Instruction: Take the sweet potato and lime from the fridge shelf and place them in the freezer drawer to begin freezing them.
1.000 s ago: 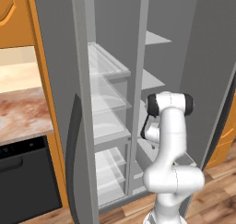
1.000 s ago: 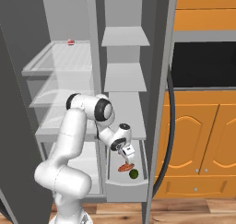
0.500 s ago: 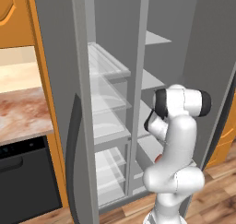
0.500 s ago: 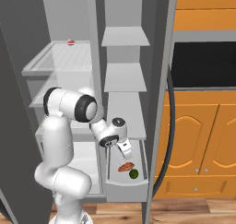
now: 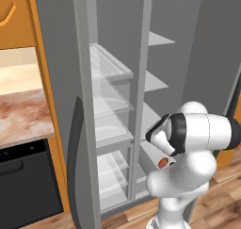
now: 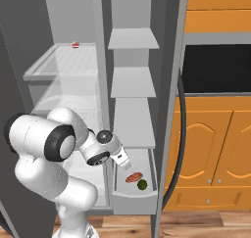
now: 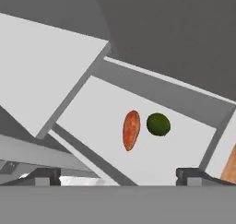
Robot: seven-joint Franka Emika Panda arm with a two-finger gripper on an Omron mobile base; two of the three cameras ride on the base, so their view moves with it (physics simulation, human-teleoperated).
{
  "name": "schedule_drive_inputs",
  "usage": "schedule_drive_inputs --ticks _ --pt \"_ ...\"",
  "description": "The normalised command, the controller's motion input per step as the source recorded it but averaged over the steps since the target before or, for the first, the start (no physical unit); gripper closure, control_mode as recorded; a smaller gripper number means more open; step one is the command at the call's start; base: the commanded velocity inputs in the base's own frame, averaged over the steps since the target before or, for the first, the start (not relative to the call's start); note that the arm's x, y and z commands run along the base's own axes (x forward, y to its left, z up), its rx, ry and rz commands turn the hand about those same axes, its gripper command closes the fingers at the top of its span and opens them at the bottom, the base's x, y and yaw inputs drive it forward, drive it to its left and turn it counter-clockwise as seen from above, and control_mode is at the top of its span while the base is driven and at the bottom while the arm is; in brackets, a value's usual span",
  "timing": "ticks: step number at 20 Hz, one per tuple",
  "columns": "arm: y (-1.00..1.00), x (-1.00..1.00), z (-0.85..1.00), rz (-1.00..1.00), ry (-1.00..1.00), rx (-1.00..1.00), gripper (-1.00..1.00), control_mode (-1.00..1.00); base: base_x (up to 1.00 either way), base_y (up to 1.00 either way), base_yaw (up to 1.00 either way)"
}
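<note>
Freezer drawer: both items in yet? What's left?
Looks done: the sweet potato and the lime both lie side by side, slightly apart, on the floor of the freezer drawer, which stands pulled out. In hand: nothing; the end effector is open and empty, above the drawer. Left: nothing of the placing itself, as far as these views show; the drawer is not pushed in.

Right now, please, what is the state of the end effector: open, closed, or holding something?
End effector: open and holding nothing; the sweet potato and the lime lie in the freezer drawer, apart from it.
</note>
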Motion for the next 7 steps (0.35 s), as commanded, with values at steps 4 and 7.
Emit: schedule_drive_inputs --ticks 4,7 --pt "0.16 -0.23 0.66 0.01 -0.06 -0.06 -1.0 -1.0 0.0 0.0 0.0" --pt "0.0 -0.02 0.0 0.0 -0.01 0.0 -1.0 -1.0 0.0 0.0 0.0"
